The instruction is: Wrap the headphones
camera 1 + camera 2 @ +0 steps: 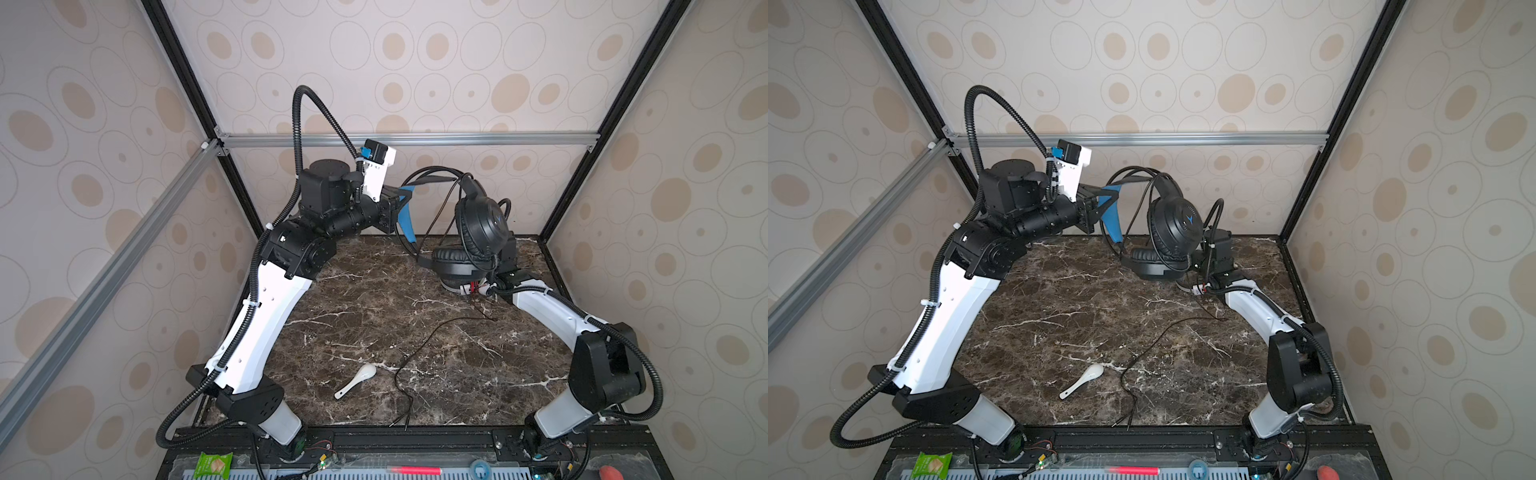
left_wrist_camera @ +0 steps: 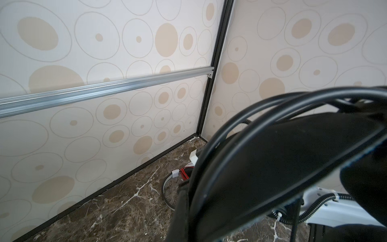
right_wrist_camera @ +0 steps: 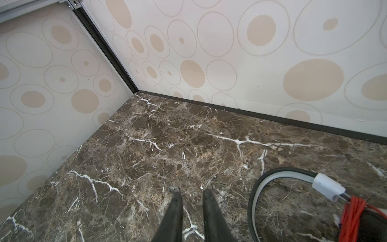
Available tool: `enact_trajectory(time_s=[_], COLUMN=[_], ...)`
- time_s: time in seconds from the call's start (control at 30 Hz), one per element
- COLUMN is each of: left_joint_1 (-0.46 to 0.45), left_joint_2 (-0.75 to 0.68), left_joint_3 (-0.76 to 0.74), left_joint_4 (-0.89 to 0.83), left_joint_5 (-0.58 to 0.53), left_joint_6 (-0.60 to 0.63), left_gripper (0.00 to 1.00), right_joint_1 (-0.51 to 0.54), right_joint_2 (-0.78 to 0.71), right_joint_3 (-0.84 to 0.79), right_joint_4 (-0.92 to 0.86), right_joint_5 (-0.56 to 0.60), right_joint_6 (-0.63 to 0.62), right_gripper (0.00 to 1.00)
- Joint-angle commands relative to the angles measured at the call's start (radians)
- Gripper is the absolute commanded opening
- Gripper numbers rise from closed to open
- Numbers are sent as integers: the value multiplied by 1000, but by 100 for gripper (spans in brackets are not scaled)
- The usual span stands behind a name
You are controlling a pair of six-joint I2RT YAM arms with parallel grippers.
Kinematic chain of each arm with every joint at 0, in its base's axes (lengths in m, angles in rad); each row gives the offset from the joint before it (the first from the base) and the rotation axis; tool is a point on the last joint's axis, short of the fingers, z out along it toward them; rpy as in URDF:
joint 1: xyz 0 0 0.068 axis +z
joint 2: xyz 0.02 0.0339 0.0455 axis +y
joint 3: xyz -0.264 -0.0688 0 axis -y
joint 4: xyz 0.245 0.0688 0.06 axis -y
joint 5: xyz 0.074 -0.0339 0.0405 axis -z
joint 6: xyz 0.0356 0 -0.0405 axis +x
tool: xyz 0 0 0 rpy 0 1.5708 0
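Left gripper (image 1: 405, 197) pinching black headphones (image 1: 484, 226) headband; right gripper (image 3: 191, 194) slightly spread, empty. Loose cable (image 1: 397, 374) may snag near spoon (image 1: 357, 380).

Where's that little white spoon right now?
In both top views the white spoon lies on the marble table near its front edge, just left of the thin black cable and apart from it.

One black headphone pair (image 1: 484, 226), one spoon (image 1: 356, 380).
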Motion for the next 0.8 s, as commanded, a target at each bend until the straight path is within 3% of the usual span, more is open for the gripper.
enact_trajectory(time_s=[0.0, 0.2, 0.43, 0.77], left_joint_1=[13, 24, 28, 27], left_joint_2=[-24, -22, -82, -57], left_joint_3=[44, 29, -167, -271], left_joint_4=[177, 277, 525, 701], left_joint_5=[10, -59, -181, -352], left_joint_6=[-113, -186, -304, -444], left_gripper=[0, 0, 0, 0], right_joint_1=[-3, 16, 45, 125], right_joint_2=[11, 22, 4, -47], right_joint_3=[-35, -92, -128, -157], right_joint_4=[43, 56, 18, -94], right_joint_5=[-30, -32, 10, 125], right_joint_6=[26, 33, 7, -73], right_gripper=[20, 19, 12, 2])
